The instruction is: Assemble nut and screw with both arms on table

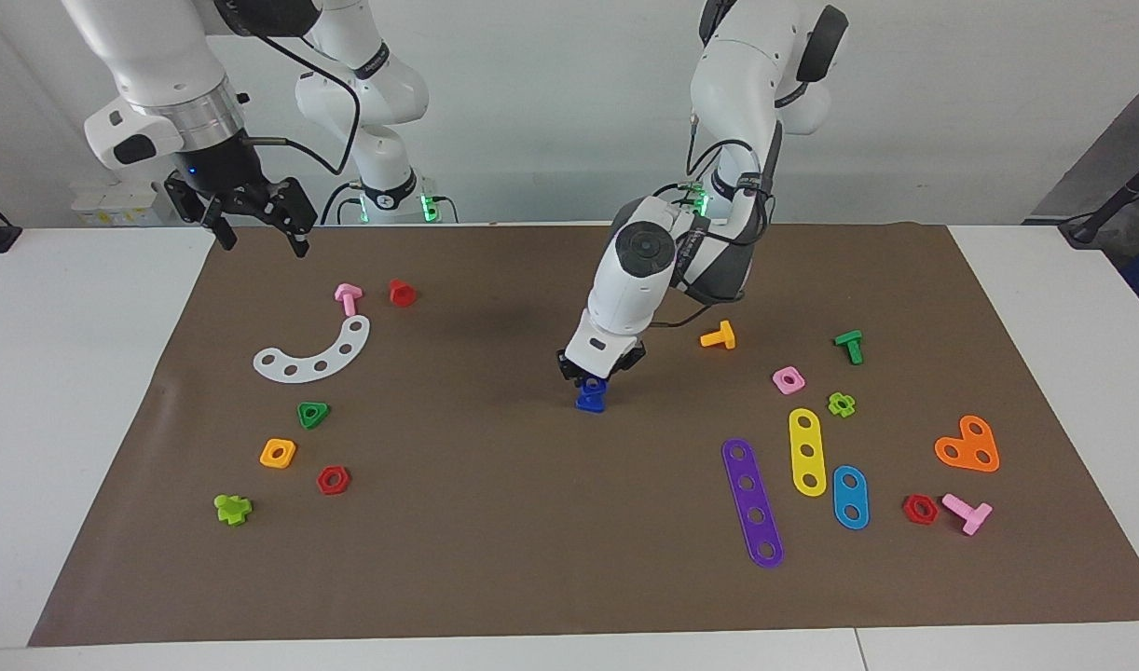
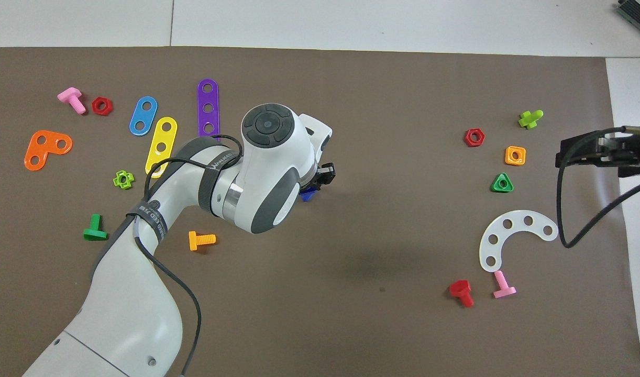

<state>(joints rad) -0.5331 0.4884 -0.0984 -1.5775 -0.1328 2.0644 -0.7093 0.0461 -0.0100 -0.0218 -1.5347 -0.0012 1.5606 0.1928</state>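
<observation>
Bare brown mat (image 1: 495, 503) surrounds the left gripper (image 1: 591, 380); the nearest part, an orange bolt (image 1: 719, 335), lies well apart.

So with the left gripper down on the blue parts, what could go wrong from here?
The left gripper is shut on the nut, which sits on the screw standing unheld on the mat: turning may tip or spin it. The right gripper hangs open near the mat's side edge, too distant to steady it.

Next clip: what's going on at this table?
The left gripper is shut on a small dark-blue plastic square nut, holding it down on the dark-blue plastic bolt standing mid-mat. The right gripper hangs open over the brown mat's side edge, waiting. Whether nut and bolt are threaded together cannot be told.
</observation>
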